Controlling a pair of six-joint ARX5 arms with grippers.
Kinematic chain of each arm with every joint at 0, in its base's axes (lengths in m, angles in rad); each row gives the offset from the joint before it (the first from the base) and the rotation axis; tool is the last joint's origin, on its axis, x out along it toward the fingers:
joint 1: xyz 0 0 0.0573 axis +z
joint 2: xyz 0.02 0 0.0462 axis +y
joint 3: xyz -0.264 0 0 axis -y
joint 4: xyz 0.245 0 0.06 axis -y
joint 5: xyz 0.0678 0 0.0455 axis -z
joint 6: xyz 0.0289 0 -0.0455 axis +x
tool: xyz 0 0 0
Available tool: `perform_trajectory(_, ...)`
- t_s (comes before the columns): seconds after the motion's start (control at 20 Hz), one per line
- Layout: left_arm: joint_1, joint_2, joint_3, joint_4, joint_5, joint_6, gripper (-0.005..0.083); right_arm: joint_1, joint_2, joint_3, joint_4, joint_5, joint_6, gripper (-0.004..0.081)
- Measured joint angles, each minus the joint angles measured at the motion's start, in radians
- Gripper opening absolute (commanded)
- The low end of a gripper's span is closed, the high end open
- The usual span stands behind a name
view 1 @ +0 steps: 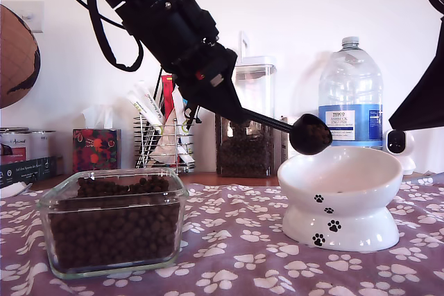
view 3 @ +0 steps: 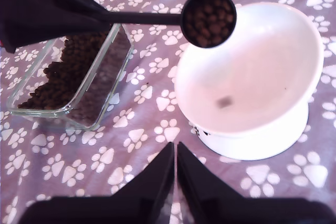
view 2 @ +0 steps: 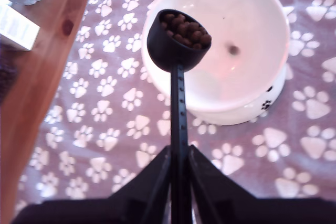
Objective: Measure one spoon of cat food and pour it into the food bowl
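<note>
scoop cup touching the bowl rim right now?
Apart. In the exterior view, the spoon cup hangs above the food bowl rim.

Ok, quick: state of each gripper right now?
My first gripper: closed on the spoon, loaded with cat food.
My second gripper: closed, holding nothing.

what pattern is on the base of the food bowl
Black paw prints on glossy white, along the pedestal of the food bowl. It shows best in the exterior view.

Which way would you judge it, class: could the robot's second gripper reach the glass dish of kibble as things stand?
Probably not directly: my first gripper, holding the spoon, hangs over the glass dish.
</note>
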Motion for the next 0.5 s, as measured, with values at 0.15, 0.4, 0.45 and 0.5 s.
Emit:
perform_trajectory(0.15,-0.01,0.0,0.0,0.036,-0.02,0.043,-0.0023,-0.003,0.0,0.023,-0.031,0.014,0.039,-0.0013)
perform_trajectory(0.4,-0.046,0.017,0.0,0.06,-0.076,0.162,-0.0024,-0.013,0.0,0.027,-0.038,0.014,0.049,-0.0013)
perform_trajectory(0.45,-0.054,0.033,0.0,0.072,-0.11,0.19,-0.0023,-0.013,0.0,0.027,-0.038,0.013,0.049,-0.0013)
perform_trajectory(0.5,-0.062,0.051,0.0,0.092,-0.15,0.222,-0.0023,-0.013,0.0,0.027,-0.039,0.009,0.049,-0.0013)
